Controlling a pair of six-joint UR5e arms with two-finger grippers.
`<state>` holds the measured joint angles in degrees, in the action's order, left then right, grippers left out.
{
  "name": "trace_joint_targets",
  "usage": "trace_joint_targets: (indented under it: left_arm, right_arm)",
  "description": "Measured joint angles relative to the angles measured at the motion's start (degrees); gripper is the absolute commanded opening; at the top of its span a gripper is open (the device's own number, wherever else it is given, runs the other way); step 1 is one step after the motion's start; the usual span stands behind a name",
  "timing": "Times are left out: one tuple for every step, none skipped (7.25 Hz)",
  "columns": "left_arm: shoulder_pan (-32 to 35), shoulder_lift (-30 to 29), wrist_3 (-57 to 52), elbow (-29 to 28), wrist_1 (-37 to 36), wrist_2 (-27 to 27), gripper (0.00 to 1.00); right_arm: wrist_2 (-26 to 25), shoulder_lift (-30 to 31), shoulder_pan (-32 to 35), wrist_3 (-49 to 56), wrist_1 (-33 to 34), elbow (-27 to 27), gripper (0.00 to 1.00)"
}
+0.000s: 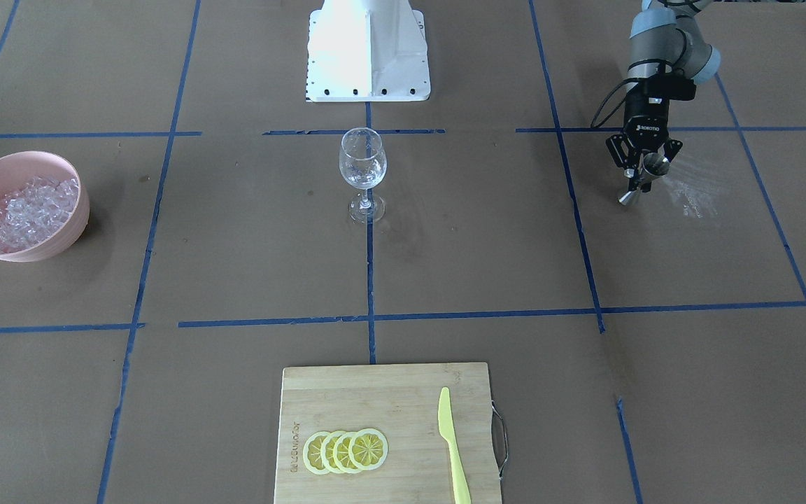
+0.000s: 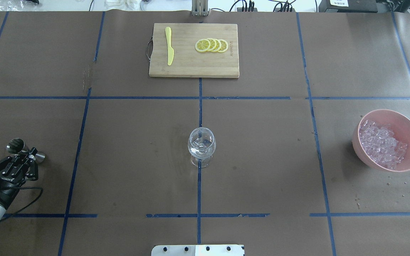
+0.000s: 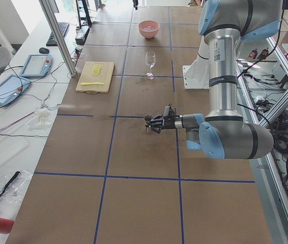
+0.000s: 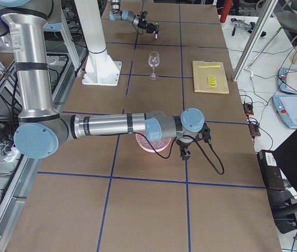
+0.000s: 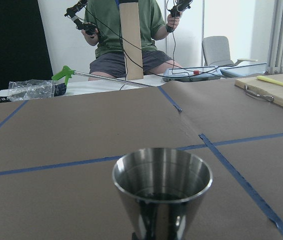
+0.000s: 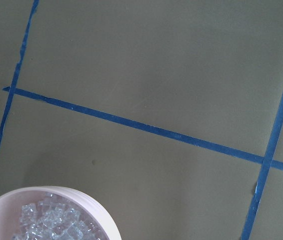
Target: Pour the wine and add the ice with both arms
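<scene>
At table's left end: left gripper (image 1: 644, 175) pinches jigger (image 1: 655, 166), well apart from glass (image 1: 362, 168). Ice (image 1: 29, 210) in bowl (image 1: 71, 234); right gripper (image 4: 184, 153) nearby, spread or closed untellable. Step: seemingly lifting; next, carry level, tip.

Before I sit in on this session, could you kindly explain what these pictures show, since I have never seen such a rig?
These are two robot arms at a paper-covered table. Four pictures come from fixed cameras: one facing the robot, one behind it looking down, one at each table end. Two come from wrist cameras. The left end effector, a two-finger clamp, is shut on a steel measuring cup, off to one side. The right arm reaches out near a pink bowl of ice; whether the right end effector is open, I cannot tell. A wine glass stands in the middle. Opposite the robot lies a cutting board with lemon slices and a yellow knife.
</scene>
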<state>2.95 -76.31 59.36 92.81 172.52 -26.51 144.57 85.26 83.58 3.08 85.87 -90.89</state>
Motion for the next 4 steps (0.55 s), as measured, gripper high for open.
trace_joint_targets:
  left_arm:
    - [0.0,-1.4,-3.5,3.4,0.0,-1.1,0.00]
    - [0.0,-4.4,-7.1,5.6,0.0,-1.7,0.00]
    - [0.1,-8.5,-12.1,6.8,-0.1,-2.1,0.00]
    - [0.1,-12.4,-15.4,7.8,-0.9,-2.2,0.00]
  right_arm:
    - [0.0,-0.1,0.0,0.0,0.0,0.0,1.00]
    - [0.0,-0.1,0.0,0.0,0.0,-0.1,1.00]
    - [0.0,-0.1,0.0,0.0,0.0,-0.2,1.00]
    - [0.0,-0.1,0.0,0.0,0.0,-0.3,1.00]
